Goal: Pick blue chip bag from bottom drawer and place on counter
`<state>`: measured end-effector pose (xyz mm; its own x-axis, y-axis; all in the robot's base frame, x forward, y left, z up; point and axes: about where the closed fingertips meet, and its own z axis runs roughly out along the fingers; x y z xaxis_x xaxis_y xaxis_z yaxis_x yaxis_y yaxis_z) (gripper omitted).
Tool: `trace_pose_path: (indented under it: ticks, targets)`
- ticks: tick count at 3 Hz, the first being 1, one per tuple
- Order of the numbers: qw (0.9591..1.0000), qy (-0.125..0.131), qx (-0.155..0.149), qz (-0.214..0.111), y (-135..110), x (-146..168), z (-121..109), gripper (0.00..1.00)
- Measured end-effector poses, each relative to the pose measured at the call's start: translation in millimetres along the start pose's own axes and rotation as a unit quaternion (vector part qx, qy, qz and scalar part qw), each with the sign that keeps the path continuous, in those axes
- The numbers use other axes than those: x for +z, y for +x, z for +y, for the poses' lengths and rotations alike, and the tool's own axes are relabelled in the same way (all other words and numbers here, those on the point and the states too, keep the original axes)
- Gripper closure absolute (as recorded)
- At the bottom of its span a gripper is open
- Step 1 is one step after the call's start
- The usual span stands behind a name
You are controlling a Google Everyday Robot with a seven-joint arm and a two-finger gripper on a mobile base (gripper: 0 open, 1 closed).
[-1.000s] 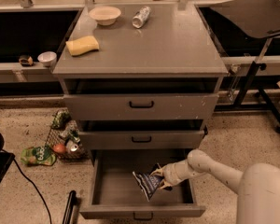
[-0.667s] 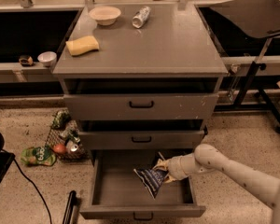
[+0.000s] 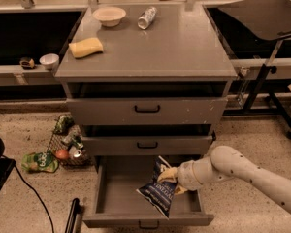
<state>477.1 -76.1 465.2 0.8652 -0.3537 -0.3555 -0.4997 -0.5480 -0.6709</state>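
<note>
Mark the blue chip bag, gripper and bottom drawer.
blue chip bag (image 3: 157, 195): camera view, dark lower face.
gripper (image 3: 169, 178): camera view, over the open drawer, at the bag's top.
bottom drawer (image 3: 119, 192): camera view, bare floor left of bag.

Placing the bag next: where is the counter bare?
Flat grey counter: bare right half and front, right of the yellow sponge. Crowded back left: round beige bowl, silver can. Pincer holds the crinkly navy chip bag over the grey bottom drawer.
</note>
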Motion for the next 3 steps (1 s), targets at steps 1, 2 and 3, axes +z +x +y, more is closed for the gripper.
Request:
trace_pose_path:
  ticks: [1, 2, 3]
  targets:
    - [1.0000, -0.002, -0.006, 0.000, -3, -3, -3, 1.00]
    - [0.9991, -0.015, -0.038, 0.015, -15, -9, -7, 1.00]
    - [0.9916, -0.029, -0.099, 0.077, -40, -45, -27, 1.00]
